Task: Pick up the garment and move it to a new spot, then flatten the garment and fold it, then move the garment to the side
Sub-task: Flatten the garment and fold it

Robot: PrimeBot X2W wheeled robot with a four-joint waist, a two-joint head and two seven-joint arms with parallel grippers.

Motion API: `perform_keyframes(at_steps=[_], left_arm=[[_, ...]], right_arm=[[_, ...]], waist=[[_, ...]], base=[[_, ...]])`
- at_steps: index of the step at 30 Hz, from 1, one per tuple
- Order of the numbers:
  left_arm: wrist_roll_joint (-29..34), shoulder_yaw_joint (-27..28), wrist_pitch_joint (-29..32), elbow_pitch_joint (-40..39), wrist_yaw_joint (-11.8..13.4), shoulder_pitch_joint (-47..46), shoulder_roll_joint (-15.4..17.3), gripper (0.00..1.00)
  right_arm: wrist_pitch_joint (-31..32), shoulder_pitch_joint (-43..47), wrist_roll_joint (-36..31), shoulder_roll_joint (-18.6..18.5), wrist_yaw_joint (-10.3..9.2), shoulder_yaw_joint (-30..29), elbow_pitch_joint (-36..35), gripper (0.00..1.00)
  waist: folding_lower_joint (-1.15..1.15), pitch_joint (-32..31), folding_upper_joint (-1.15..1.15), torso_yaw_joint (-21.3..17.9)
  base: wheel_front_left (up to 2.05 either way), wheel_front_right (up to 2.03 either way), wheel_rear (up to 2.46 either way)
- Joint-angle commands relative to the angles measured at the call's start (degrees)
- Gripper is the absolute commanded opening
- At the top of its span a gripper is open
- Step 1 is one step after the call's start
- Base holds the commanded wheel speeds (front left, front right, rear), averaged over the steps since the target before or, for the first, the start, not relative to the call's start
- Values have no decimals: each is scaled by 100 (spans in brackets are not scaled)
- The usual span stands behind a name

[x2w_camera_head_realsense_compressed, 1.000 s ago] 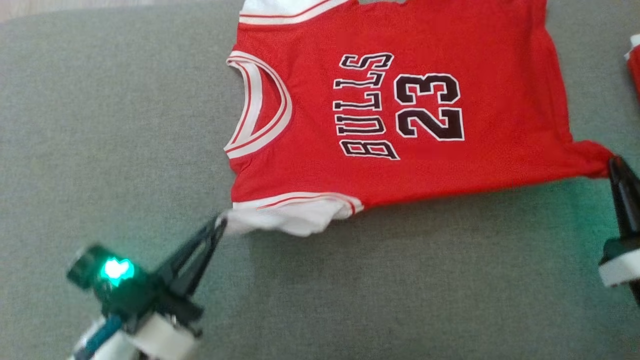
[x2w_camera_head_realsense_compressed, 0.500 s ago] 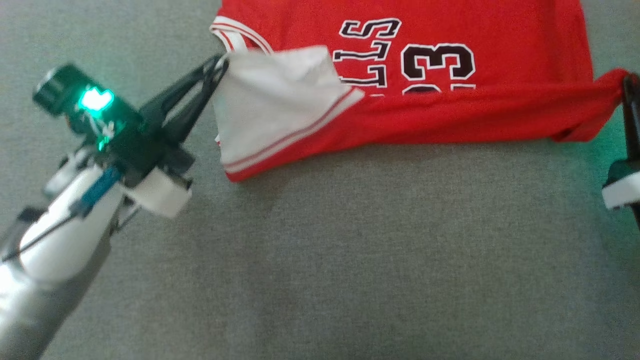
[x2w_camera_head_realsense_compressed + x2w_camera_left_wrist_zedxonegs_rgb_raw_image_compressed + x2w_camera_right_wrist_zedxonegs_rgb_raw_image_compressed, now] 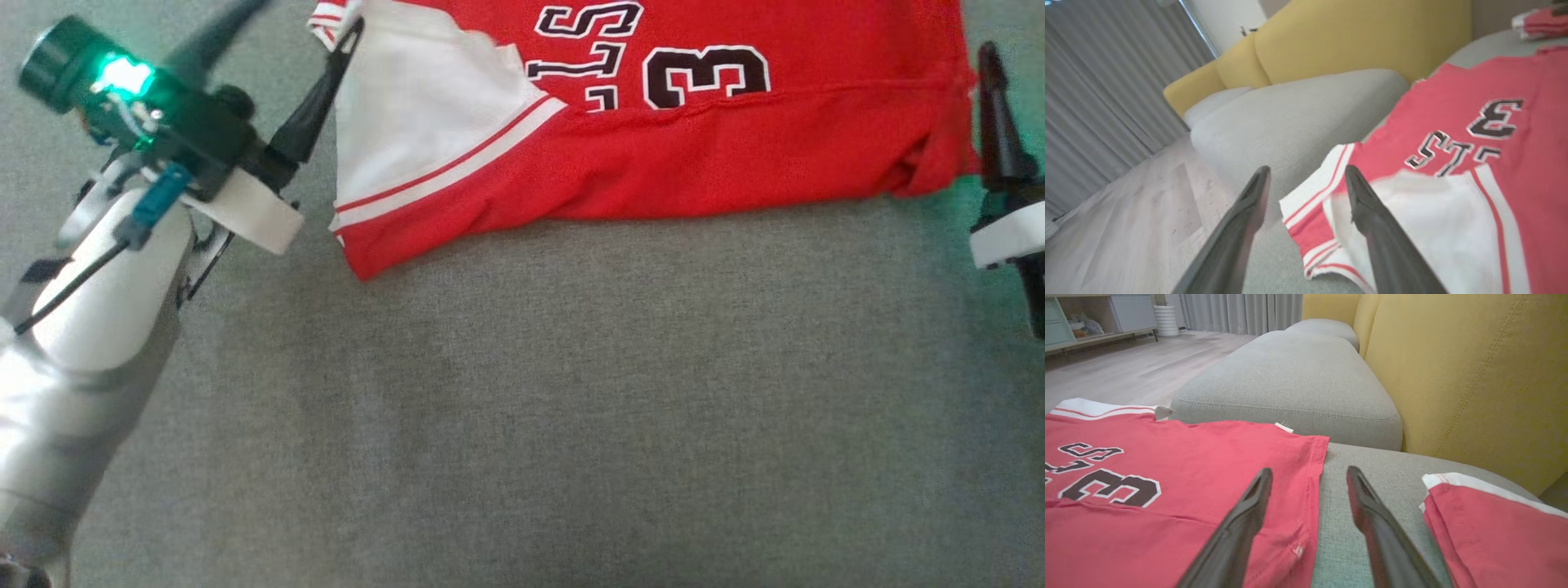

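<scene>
I see my left gripper [image 3: 1307, 171] and right gripper [image 3: 1309, 470] spread wide, holding nothing, at opposite ends of the half-folded red jersey [image 3: 735, 155] across the head view's top.

A red garment [image 3: 735, 155], trimmed white and lettered black, is laid on a grey cushion [image 3: 571, 408]; a yellow backrest [image 3: 1474, 375] is seen beyond the jaws.

Left gripper [image 3: 309, 16]: 2 dark fingers spread wide apart, pointing up and right.
Left forearm [image 3: 90, 327]: pale, rising from the lower left corner.
Right gripper [image 3: 1308, 469]: 2 fingers parted.
</scene>
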Motion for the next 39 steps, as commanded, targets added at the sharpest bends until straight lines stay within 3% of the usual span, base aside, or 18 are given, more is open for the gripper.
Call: perform_keyframes(at_steps=[1, 6, 9, 18, 25, 26, 28, 29, 39], left_arm=[[-152, 415, -13, -147, 172, 52, 167, 100], [-633, 904, -13, -527, 695, 1084, -153, 100], [-887, 1081, -13, -804, 837, 1800, -406, 100], [-1449, 1394, -13, -751, 785, 3038, -1109, 100], [-1640, 1443, 0, -39, 627, 3019, -1273, 100], [-1655, 1395, 27, 41, 552, 3001, -1290, 67], [-1668, 1314, 37, 138, 420, 2957, -1330, 29], [-1668, 1277, 36, 176, 366, 2941, -1348, 0], [-1442, 1358, -9, -3, 302, 2863, -1352, 0]], right_arm=[[-36, 103, -56, -26, -4, -33, -183, 100], [-36, 446, -179, 155, -4, -330, -391, 100], [-36, 683, -218, 251, -4, -469, -498, 100], [-36, 1023, -292, 501, -4, -482, -578, 100], [-36, 1059, -228, 478, -4, -352, -428, 100], [-36, 1063, -198, 476, -4, -316, -368, 100], [-36, 1077, -103, 488, -4, -240, -239, 100], [-36, 1087, -52, 493, -4, -203, -170, 100], [-36, 1184, 562, 553, -4, 259, 24, 100]], waist=[[-1, -50, 0, -13], [-1, -234, 0, 10], [-1, -328, 0, 23], [-1, -505, 0, -57], [-1, -507, 0, -120], [-1, -505, 0, -122], [-1, -503, 0, -109], [-1, -506, 0, -96], [-1, -523, 0, 73]], base=[[0, 0, 0], [0, 0, 0], [0, 0, 0], [0, 0, 0], [0, 0, 0], [0, 0, 0], [0, 0, 0], [0, 0, 0], [0, 0, 0]])
